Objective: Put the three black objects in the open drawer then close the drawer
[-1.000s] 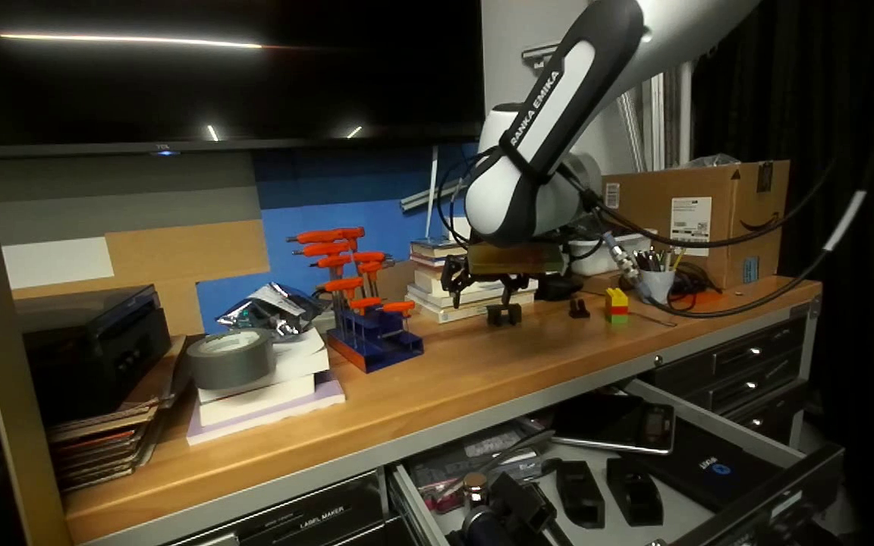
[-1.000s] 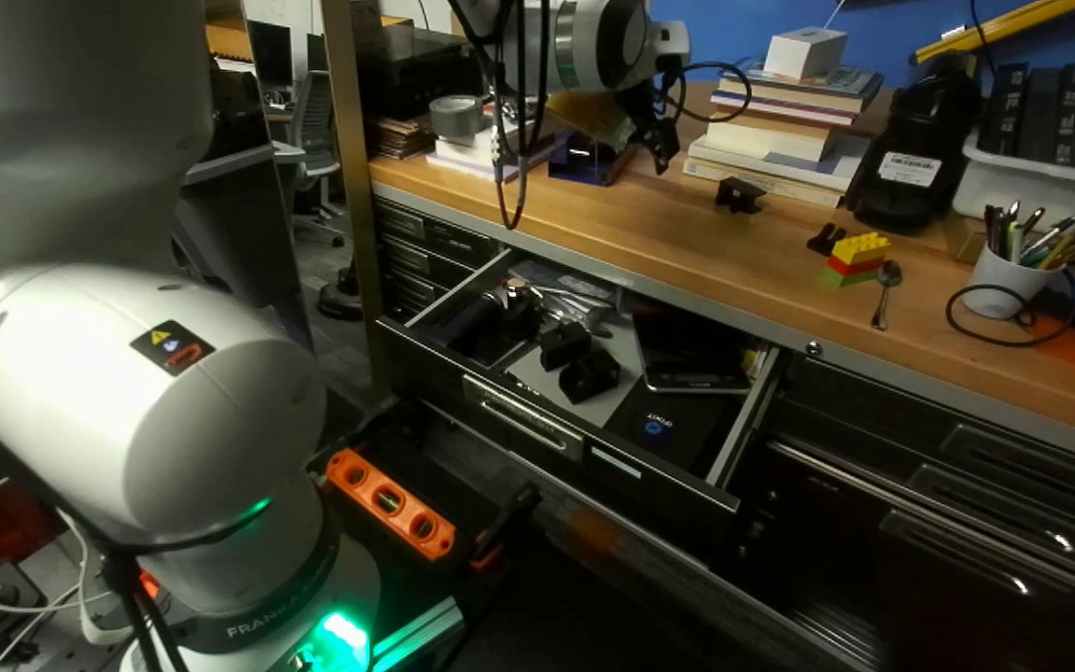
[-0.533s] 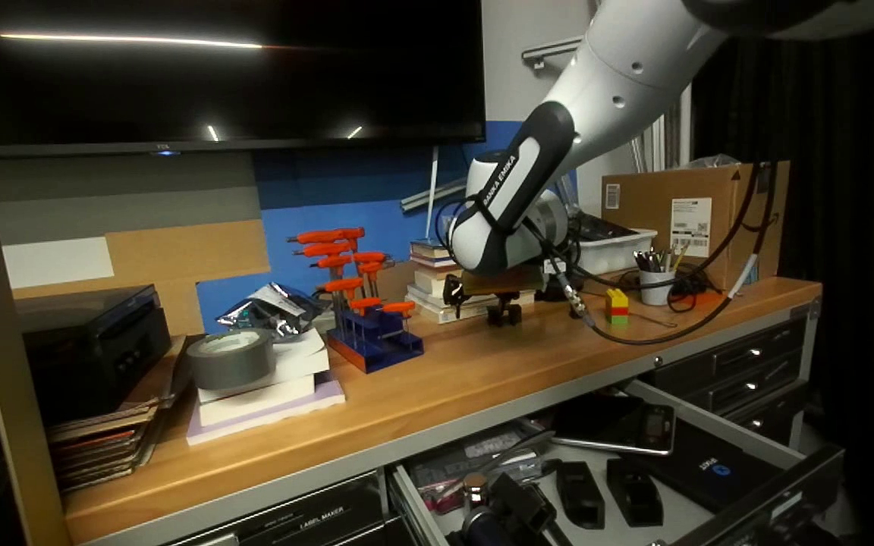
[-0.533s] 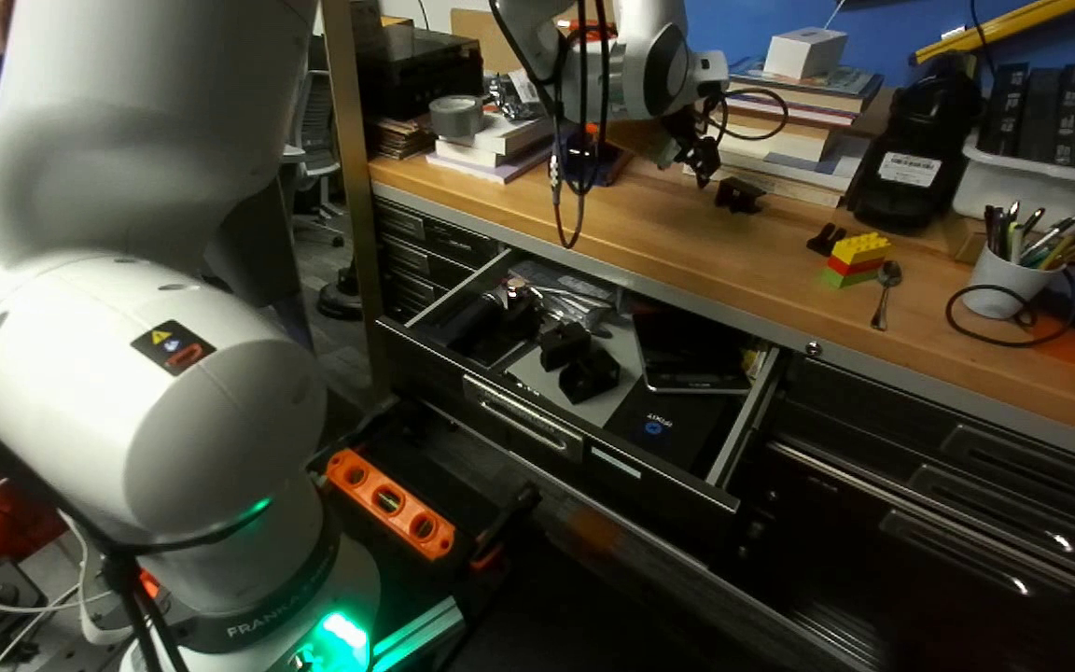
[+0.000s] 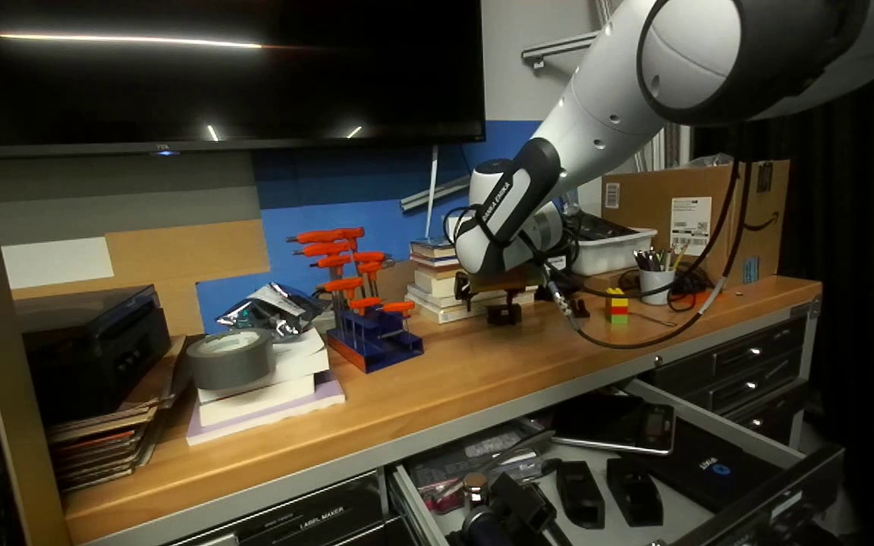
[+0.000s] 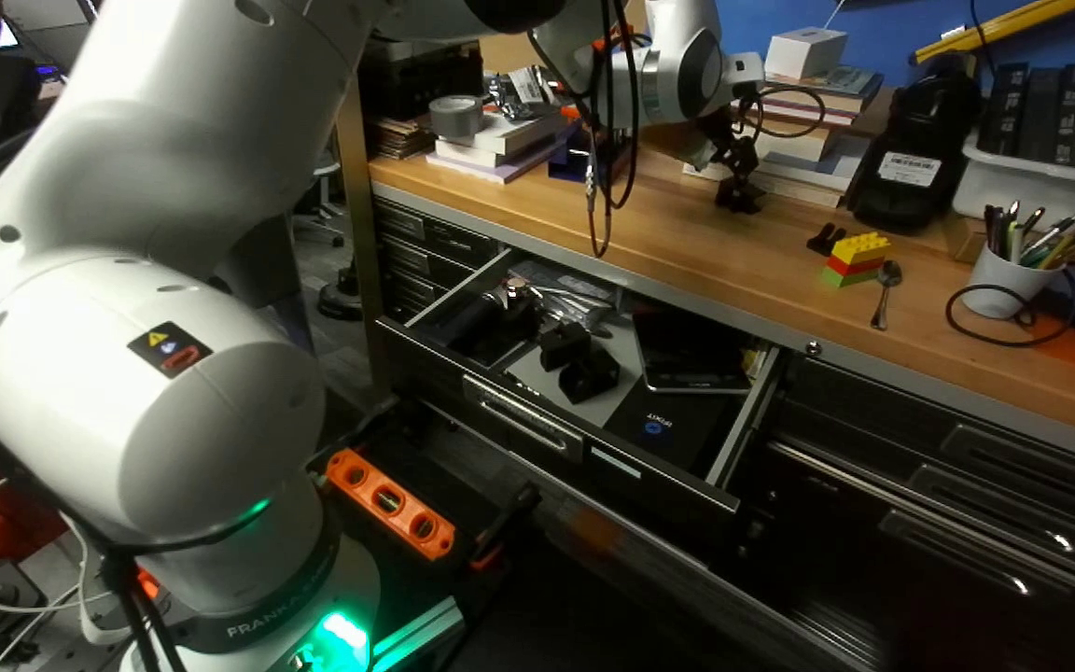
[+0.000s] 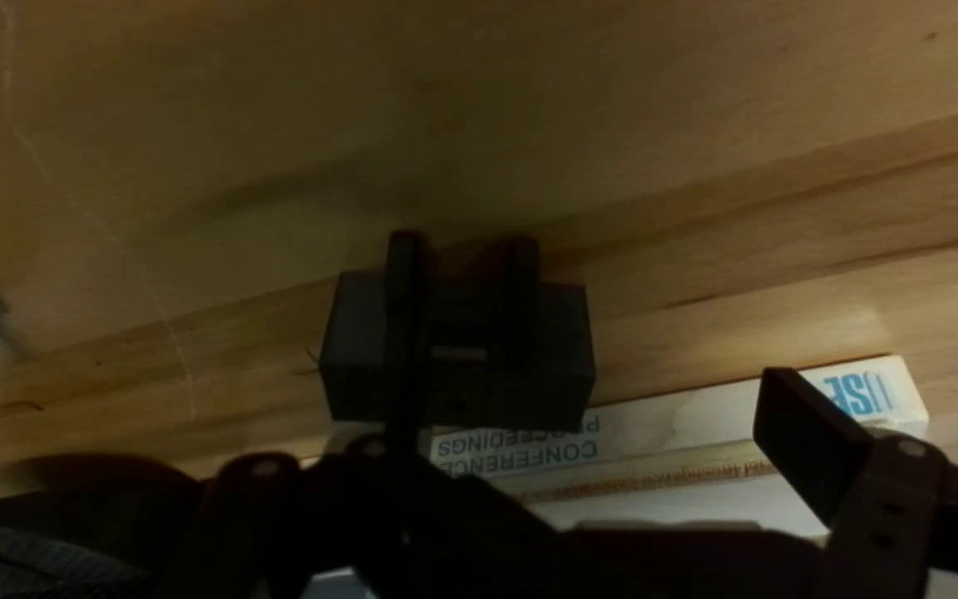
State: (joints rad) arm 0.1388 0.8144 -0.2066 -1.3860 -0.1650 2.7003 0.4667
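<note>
Black object (image 7: 471, 393) shows near spread jaws, the drawer (image 6: 673, 497) only in both exterior views.

FRANKA EMIKA on arm (image 5: 520, 182), LABEL MAKER on cabinet (image 5: 322, 519), CONFERENCE PROCEEDINGS on book (image 7: 654, 437)

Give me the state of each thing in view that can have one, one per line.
end effector: open
drawer: open
two black objects in the drawer: lying side by side
black object near the book stack: on the bench; contact with the end effector unclear
book stack: upright
neighbouring drawers: shut
television: dark
base light: lit green
pen cup: upright, filled
toy bricks: stacked
spoon: lying
tape roll: lying flat
</note>
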